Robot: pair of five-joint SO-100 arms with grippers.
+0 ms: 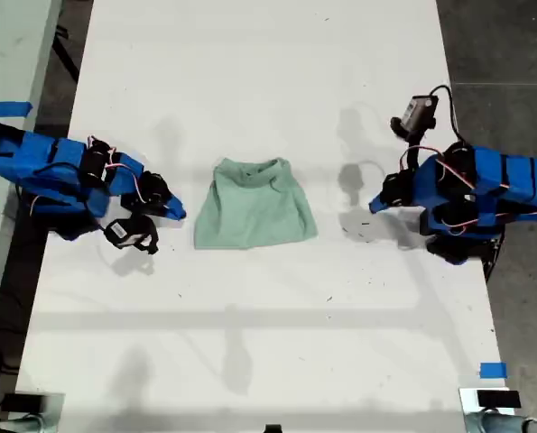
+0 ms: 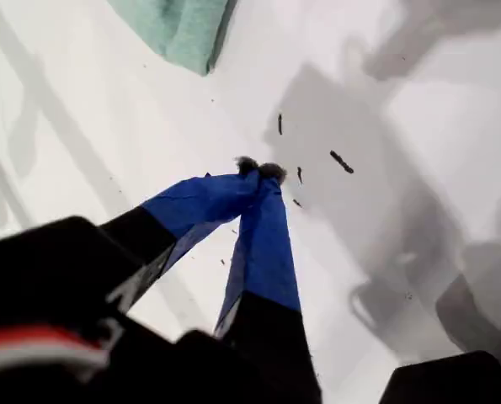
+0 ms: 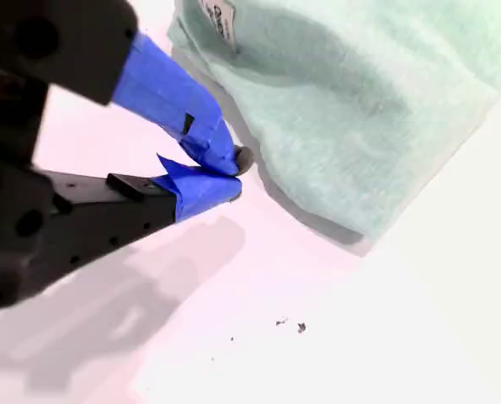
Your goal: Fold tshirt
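The tshirt (image 1: 254,205) lies mid-table as a compact, roughly square bundle, collar side toward the far edge in the exterior view. Judged from that shape, the folding is largely complete: no sleeve sticks out and the edges are stacked. What remains, if anything, is one last halving or a tidy-up of the slightly rounded near corners.

A small white label (image 3: 220,17) shows at the collar in the second wrist view; it carries dark print, but the characters are too blurred to read (possibly a size or brand tag).

My second gripper (image 3: 225,172) sits just beside the bundle's edge, on the exterior view's left, fingers together and holding nothing; whether the tips brush the cloth I cannot tell.

My first gripper (image 2: 258,171) rests over the bare white table (image 1: 250,361) on the exterior view's right, well apart from the cloth, fingers closed tip to tip and empty.
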